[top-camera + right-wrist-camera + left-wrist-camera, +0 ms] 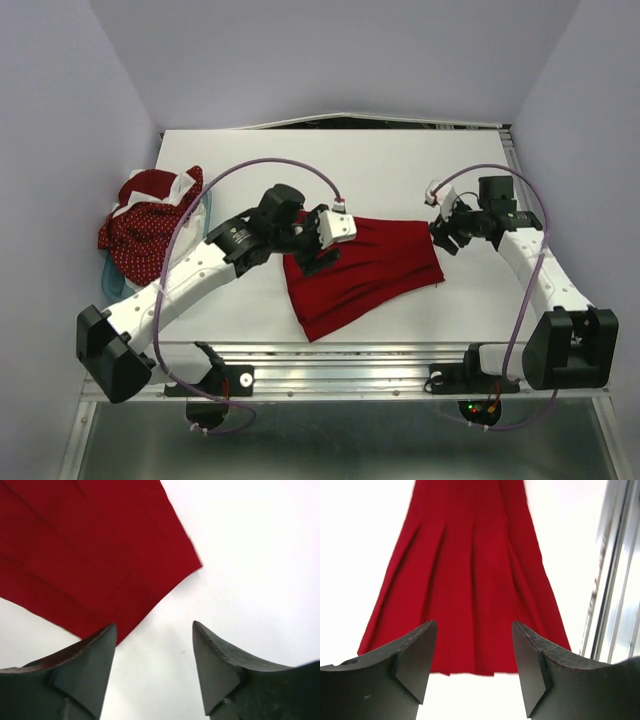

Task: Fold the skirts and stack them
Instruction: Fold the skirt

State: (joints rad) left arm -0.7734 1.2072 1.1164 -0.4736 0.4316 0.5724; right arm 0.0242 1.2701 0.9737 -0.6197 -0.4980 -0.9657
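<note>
The plain bright red pleated skirt [365, 270] lies flat on the white table, narrow end to the right, flared hem to the lower left. My left gripper [318, 252] hovers over its left part, open and empty; the left wrist view shows the skirt [465, 575] spread beyond the fingertips [422, 645]. My right gripper [443, 238] is open and empty just right of the skirt's narrow end; its wrist view shows the skirt's corner [100, 555] to the upper left. The dark red white-dotted skirt [140, 235] lies heaped with a white one [185, 185] at the table's left edge.
A teal tub rim [108, 275] shows under the dotted heap at the left. A metal rail [350, 355] runs along the table's near edge. Grey walls close in the table on the left, back and right.
</note>
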